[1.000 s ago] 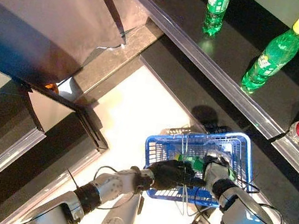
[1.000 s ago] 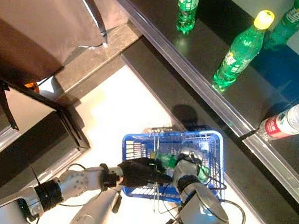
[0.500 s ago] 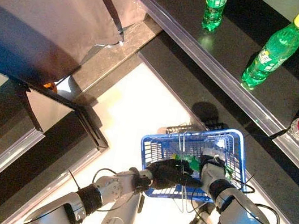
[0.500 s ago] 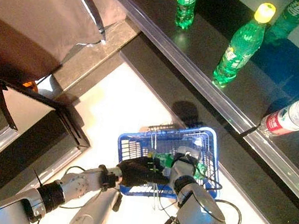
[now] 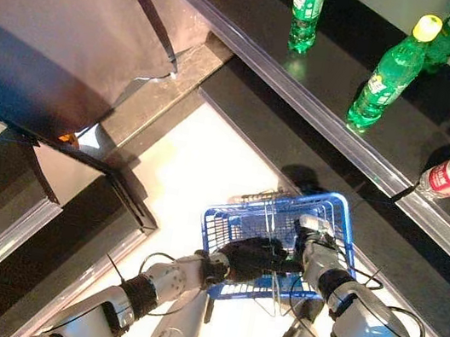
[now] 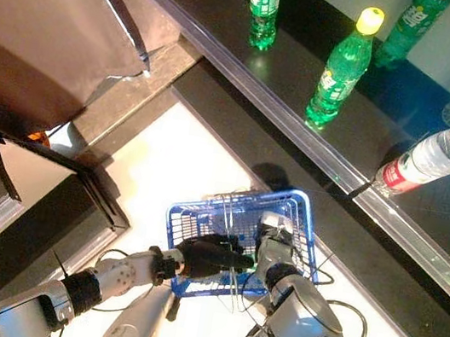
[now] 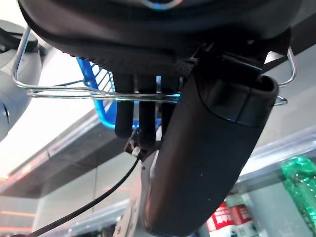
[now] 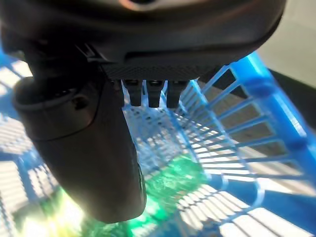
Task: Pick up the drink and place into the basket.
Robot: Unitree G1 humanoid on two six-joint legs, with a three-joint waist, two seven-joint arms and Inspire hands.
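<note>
Left hand (image 5: 251,258) curled tight, right hand (image 5: 314,240) beside it, fingers hidden

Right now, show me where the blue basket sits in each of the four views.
Left eye view: blue basket low, right of centre, between both hands.
Right eye view: basket low, near centre.
Left wrist view: a blue patch behind the wire handle, beyond the fingers.
Right wrist view: its blue mesh wall fills the background.
Shared landmark: the wire handle held by the left hand.
</note>
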